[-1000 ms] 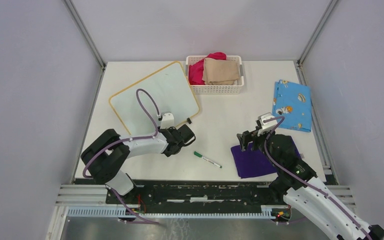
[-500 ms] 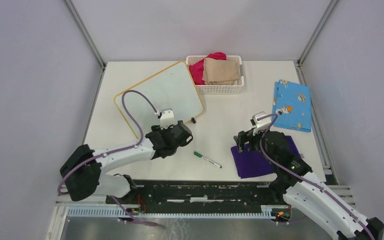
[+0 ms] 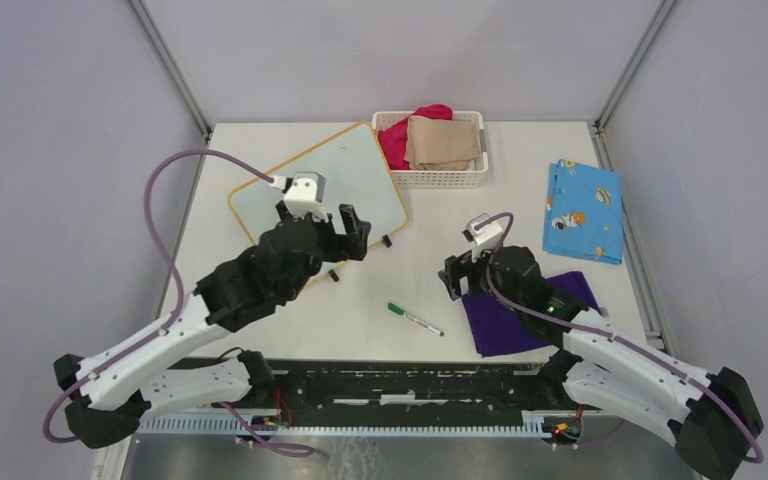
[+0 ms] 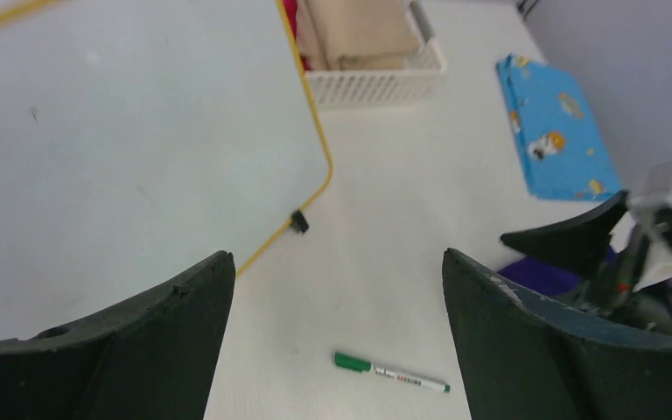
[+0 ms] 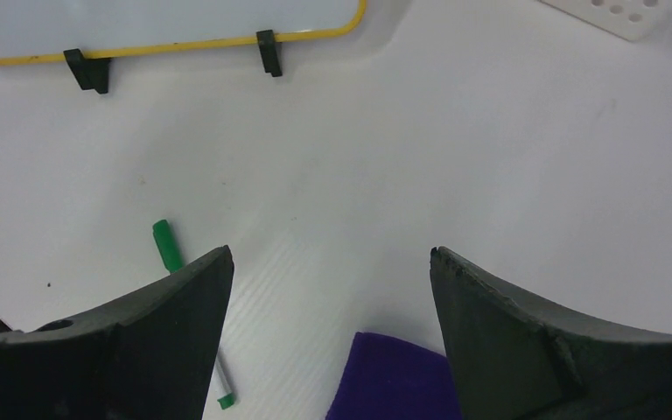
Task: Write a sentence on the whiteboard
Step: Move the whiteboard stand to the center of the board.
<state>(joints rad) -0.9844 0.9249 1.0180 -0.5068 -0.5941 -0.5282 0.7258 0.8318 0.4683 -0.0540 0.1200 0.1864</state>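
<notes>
Both pincers gape wide and hold nothing: we see the left pincer point(image 3: 352, 235) hovering over the near edge of the whiteboard point(image 3: 320, 180), the right pincer point(image 3: 452, 280) above the worktop point(image 3: 440, 225) beside a purple cloth point(image 3: 520, 320). The whiteboard lies flat at the far left, just beside a white basket point(image 3: 440, 179), and a green-capped marker point(image 3: 415, 319) lies between the arms.
</notes>
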